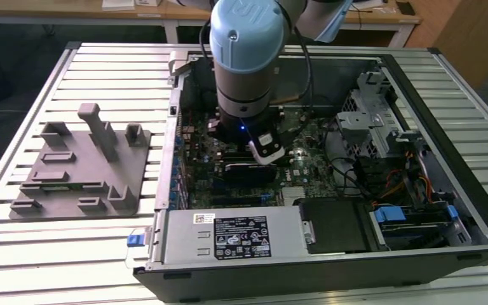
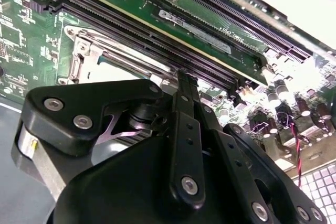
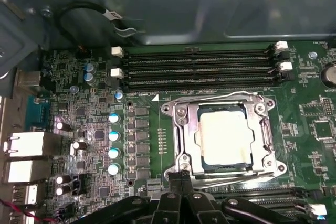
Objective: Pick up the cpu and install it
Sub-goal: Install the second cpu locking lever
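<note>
tool (image 3: 181, 179) low centre of first wrist view, fingers together, empty | cpu (image 3: 223, 139) seated in socket (image 3: 181, 135), just above-right of fingertips

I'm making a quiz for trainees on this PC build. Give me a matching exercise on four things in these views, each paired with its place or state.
Things:
1. cpu
2. gripper
3. grey fixture
4. memory slots

Places or states:
A. on the slatted table, outside the computer case
B. lying in the socket's metal frame
C. long, dark, with no modules in them
D. just above the socket's edge

Pairs: 1-B, 2-D, 3-A, 4-C
</note>
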You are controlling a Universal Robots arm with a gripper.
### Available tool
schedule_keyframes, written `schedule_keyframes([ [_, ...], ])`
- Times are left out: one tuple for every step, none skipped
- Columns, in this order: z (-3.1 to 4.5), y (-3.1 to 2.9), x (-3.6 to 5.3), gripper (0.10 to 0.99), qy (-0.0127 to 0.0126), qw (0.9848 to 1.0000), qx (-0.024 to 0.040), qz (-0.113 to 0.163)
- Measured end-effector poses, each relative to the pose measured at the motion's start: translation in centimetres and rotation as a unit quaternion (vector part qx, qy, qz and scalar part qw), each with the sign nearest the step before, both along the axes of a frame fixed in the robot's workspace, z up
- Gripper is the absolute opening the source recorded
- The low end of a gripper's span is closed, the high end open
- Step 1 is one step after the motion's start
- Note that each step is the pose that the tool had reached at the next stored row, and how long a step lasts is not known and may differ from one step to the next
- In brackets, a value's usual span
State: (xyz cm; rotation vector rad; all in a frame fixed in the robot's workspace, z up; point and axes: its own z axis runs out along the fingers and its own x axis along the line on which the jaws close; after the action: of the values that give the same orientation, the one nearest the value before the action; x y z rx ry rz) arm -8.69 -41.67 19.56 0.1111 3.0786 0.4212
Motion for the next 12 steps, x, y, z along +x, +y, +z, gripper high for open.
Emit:
schedule_keyframes([
  [-0.05, 0.0, -0.01, 0.106, 0.0, 1.0, 0.001, 0.001],
  [-0.07, 0.0, -0.01, 0.106, 0.0, 1.0, 0.0013, 0.001],
  [-0.09, 0.01, -0.01, 0.106, 0.0, 1.0, 0.0017, 0.001],
  [-0.1, 0.01, -0.01, 0.106, 0.0, 1.0, 0.002, 0.002],
  [-0.11, 0.0, -0.01, 0.106, 0.0, 1.0, 0.0022, 0.002],
  [-0.12, 0.0, -0.02, 0.106, 0.0, 1.0, 0.0027, 0.003],
  [-0.13, 0.0, -0.02, 0.106, 0.0, 1.0, 0.003, 0.003],
  [-0.13, 0.01, -0.02, 0.106, 0.0, 1.0, 0.0032, 0.004],
  [-0.14, 0.01, -0.02, 0.106, 0.0, 1.0, 0.0033, 0.004],
  [-0.15, 0.02, -0.02, 0.106, 0.0, 1.0, 0.0035, 0.005],
  [-0.16, 0.02, -0.03, 0.106, -0.0001, 1.0, 0.0036, 0.005],
  [-0.2, 0.02, -0.07, 0.106, -0.0001, 1.0, 0.0038, 0.005],
])
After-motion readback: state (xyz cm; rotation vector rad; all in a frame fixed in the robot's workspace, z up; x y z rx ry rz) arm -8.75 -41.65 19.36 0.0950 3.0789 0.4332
